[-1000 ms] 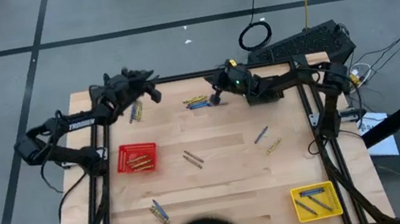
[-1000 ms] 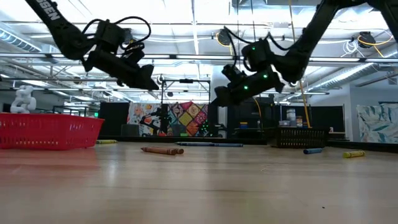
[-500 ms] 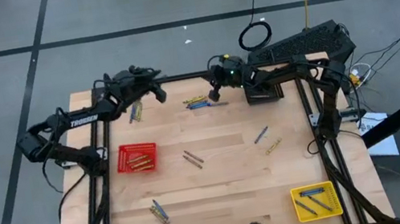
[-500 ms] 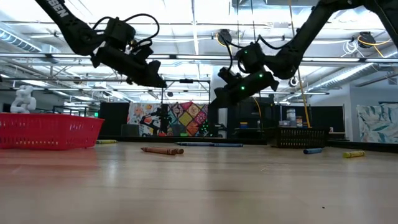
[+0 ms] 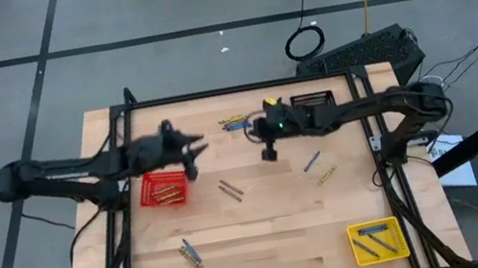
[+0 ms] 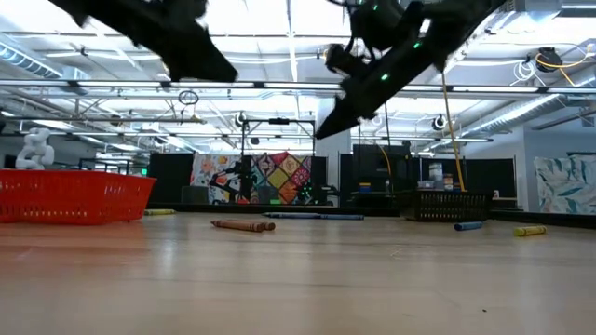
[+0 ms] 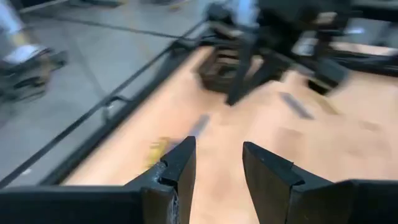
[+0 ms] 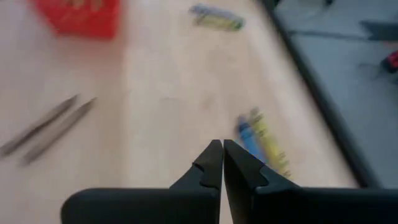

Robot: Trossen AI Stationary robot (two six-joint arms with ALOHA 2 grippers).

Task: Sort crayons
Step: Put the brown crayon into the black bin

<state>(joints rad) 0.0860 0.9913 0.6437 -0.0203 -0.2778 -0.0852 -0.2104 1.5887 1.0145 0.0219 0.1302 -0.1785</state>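
Observation:
Crayons lie scattered on the wooden table: a yellow and blue group (image 5: 235,122) near the far edge, a grey-brown pair (image 5: 229,189) mid-table, a blue-grey one (image 5: 312,161), a yellow one (image 5: 327,175), and a pair (image 5: 189,252) toward the near edge. My left gripper (image 5: 197,145) hovers open above the far side of the red basket (image 5: 162,188), nothing between its fingers (image 7: 180,162). My right gripper (image 5: 269,153) hangs shut (image 8: 222,144) over mid-table, near side of the far group, holding nothing.
The red basket holds a few crayons. A yellow basket (image 5: 376,239) with blue crayons stands at the near right corner. A black basket (image 5: 312,102) sits at the far edge. Another blue and yellow pair (image 8: 217,18) lies near the far left.
My left gripper has swung from the far left corner toward the near edge and the table's middle, rising and tipping more level. My right gripper has drawn from the far crayon group toward the near edge, also rising and tipping more level. No crayon has moved.

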